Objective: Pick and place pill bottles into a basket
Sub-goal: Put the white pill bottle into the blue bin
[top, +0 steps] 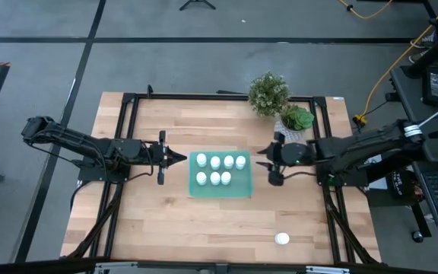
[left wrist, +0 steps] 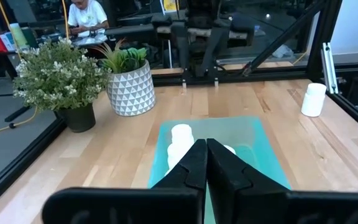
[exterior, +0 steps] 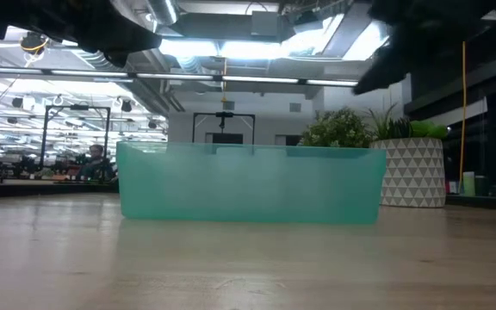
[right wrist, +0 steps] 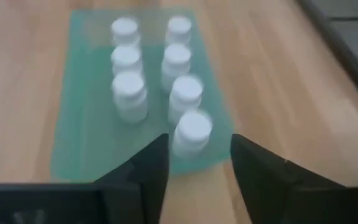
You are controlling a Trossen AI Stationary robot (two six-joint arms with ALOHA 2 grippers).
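The teal tray (top: 219,189) lies at the table's middle with several white pill bottles (top: 215,162) standing in it in two rows; they also show in the right wrist view (right wrist: 129,90). One more bottle (top: 282,238) stands alone on the table near the front right and shows in the left wrist view (left wrist: 313,99). My left gripper (top: 182,157) is shut and empty, just left of the tray. My right gripper (top: 263,158) is open and empty, just right of the tray. Its fingers (right wrist: 148,165) stand apart, in line with the nearest bottle (right wrist: 193,127).
A bushy plant in a dark pot (top: 268,93) and a green plant in a white patterned pot (top: 296,120) stand at the far right, behind my right arm. Bare wood lies in front of the tray (top: 204,228). A black frame (top: 128,99) borders the table.
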